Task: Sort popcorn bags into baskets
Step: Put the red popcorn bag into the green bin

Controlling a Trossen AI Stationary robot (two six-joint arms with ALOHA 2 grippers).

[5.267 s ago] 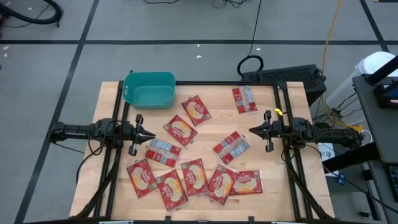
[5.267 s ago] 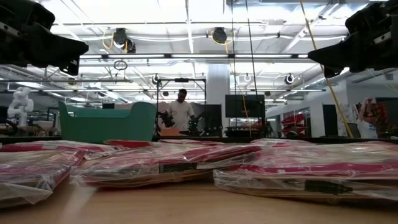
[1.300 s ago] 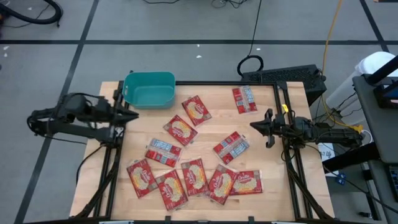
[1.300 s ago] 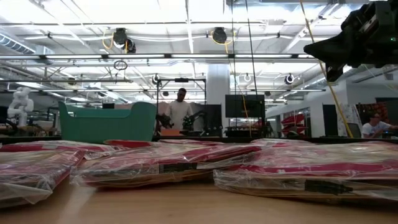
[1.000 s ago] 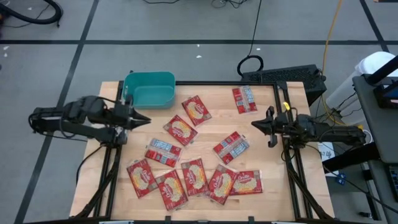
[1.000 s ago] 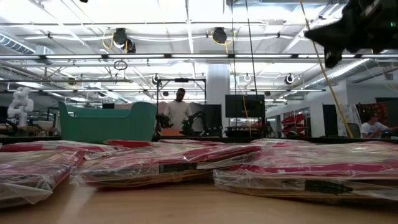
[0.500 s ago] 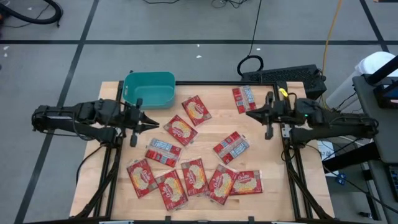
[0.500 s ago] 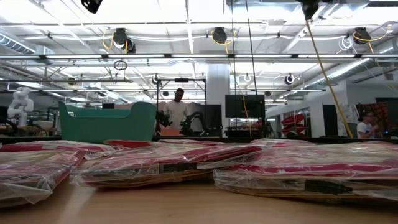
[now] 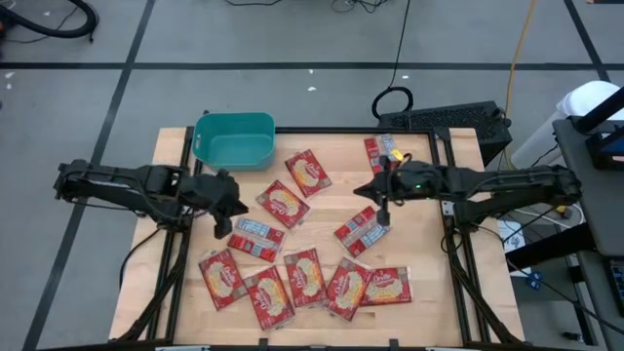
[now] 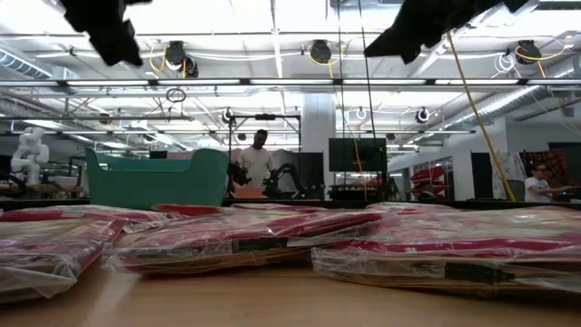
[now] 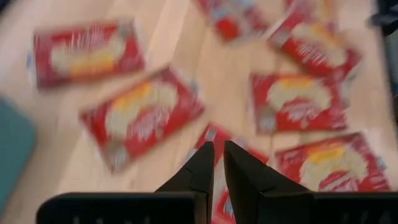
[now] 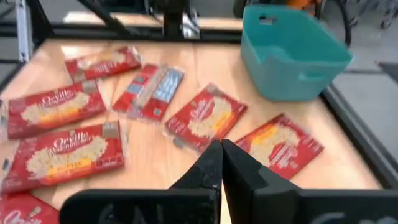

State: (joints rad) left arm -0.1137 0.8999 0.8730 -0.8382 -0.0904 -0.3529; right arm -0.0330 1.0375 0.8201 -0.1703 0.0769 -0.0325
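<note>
High view: both arms over the bags, nothing held

Teal bin at far-left corner of wood table, nothing visible inside. Ten bags on the table, none in bin. Row of five along the near edge, e.g.; others scattered mid-table; one bag lies far-right, apart from the rest.

L gripper above table just left of a grey-backed bag; L wrist view shows its fingers nearly together w/ a thin slit, gripping nothing.

R gripper reaches in from right, over the gap between the far-right bag and a mid bag. R wrist view: fingers pressed together, empty, aimed toward bin.

Low view: bin behind bags; person standing in room beyond.
</note>
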